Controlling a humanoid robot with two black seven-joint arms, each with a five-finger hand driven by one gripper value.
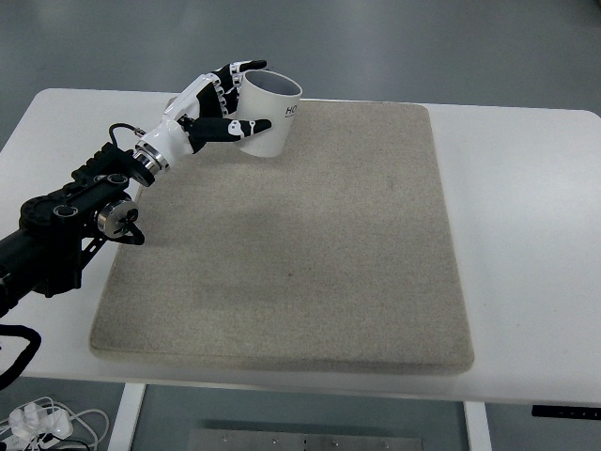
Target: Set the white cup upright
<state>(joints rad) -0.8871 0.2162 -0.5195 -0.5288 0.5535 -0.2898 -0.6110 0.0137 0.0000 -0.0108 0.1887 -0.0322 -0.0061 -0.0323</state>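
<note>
The white cup (270, 117) is held nearly upright at the far left of the grey mat (300, 244), its open mouth facing up and slightly toward the back. My left hand (225, 103) comes in from the left and is wrapped around the cup's left side, thumb across the front and fingers behind the rim. Whether the cup's base touches the mat cannot be told. The right hand does not show.
The mat covers most of the white table (526, 235). White cables (42, 421) lie on the floor under the table's near left corner.
</note>
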